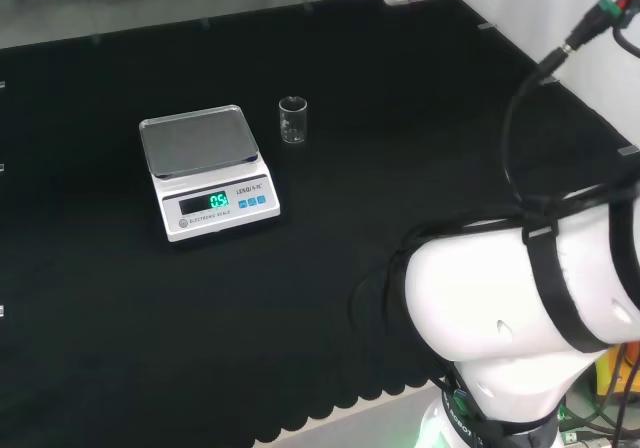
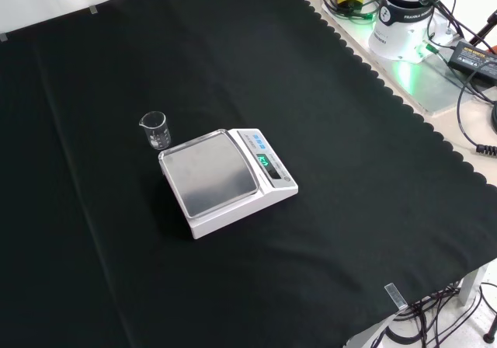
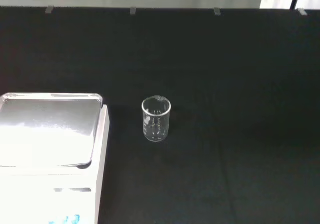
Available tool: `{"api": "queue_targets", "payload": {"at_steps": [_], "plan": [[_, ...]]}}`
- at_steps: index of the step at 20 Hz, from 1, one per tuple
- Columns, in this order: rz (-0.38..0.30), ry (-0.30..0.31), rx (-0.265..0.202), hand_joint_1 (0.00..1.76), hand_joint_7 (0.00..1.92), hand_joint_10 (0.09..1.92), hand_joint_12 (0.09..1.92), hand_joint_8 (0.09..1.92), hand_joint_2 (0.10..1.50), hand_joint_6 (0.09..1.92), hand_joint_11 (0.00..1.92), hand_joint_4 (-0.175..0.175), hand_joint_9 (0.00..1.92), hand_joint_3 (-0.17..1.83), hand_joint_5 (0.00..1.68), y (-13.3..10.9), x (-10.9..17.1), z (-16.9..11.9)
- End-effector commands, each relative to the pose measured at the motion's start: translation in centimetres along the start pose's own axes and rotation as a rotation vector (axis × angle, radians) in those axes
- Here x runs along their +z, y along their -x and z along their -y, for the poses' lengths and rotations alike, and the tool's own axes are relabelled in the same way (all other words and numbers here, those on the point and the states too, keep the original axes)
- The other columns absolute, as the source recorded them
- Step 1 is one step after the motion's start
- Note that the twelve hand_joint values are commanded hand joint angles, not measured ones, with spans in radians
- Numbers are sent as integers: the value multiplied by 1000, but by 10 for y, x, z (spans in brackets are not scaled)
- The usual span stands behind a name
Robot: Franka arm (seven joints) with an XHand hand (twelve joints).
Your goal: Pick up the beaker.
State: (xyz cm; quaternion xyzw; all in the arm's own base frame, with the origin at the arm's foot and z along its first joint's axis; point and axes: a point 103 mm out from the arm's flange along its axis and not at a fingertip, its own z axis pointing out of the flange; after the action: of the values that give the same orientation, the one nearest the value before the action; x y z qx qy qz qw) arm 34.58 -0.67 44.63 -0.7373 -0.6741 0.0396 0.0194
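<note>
A small clear glass beaker (image 1: 293, 121) stands upright on the black cloth, just right of the scale in the head view. From the front it shows as the beaker (image 2: 154, 130) at the scale's upper left corner. The wrist view looks at the beaker (image 3: 156, 119) from a distance, with bare cloth around it. It looks empty and nothing touches it.
A white electronic scale (image 1: 207, 171) with a steel pan and lit green display stands beside the beaker, also seen as the scale (image 2: 227, 179) and the scale (image 3: 50, 134). The arm's white links (image 1: 520, 308) fill the head view's lower right. The arm's base and cables (image 2: 408, 22) sit off the cloth.
</note>
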Motion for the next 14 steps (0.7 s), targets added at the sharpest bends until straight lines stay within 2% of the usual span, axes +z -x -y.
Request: {"api": "queue_targets", "payload": {"at_steps": [1,6,10,12,14], "plan": [[22,-42,-14,237,0,208,1405,170,961,87,0,-157,0,203,100,-7,37,-67],[-4,-52,-16,248,0,173,1356,114,963,87,0,-159,0,184,110,-2,60,-97],[1,-70,-23,279,0,185,1365,104,960,87,0,-160,0,173,110,-11,80,-116],[2,-64,-7,327,20,300,1387,169,979,87,0,-164,0,167,128,-18,87,-125],[2,-75,-1,370,66,597,1450,393,1021,87,9,-170,0,173,194,-21,94,-132]]}}
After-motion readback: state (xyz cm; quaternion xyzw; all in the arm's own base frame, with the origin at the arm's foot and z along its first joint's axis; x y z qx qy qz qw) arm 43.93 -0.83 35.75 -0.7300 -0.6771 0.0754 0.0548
